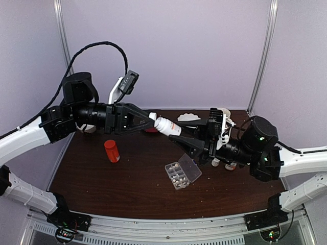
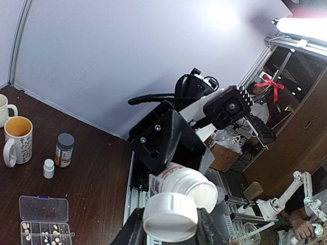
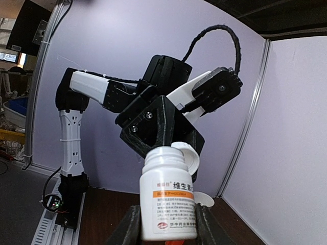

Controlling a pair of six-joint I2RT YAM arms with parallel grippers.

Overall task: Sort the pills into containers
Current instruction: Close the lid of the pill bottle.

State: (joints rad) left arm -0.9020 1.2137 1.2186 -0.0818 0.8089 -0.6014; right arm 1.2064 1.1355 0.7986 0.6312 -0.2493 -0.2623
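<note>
Holding a white bottle (image 1: 167, 126) up over the table (image 1: 102, 178): the right gripper (image 3: 168, 224) clamps the body and the left gripper (image 2: 171, 225) pinches the cap (image 2: 170, 212), just off the mouth. Pills (image 1: 176, 175) sit in the organizer (image 1: 190, 167) below, lid open.

pills (image 1: 178, 178) in the containers (image 1: 170, 168), lone bottle (image 1: 111, 151) well to their left

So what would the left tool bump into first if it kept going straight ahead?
Probably the white bottle in the right tool, just beyond the cap the left tool grips.
</note>
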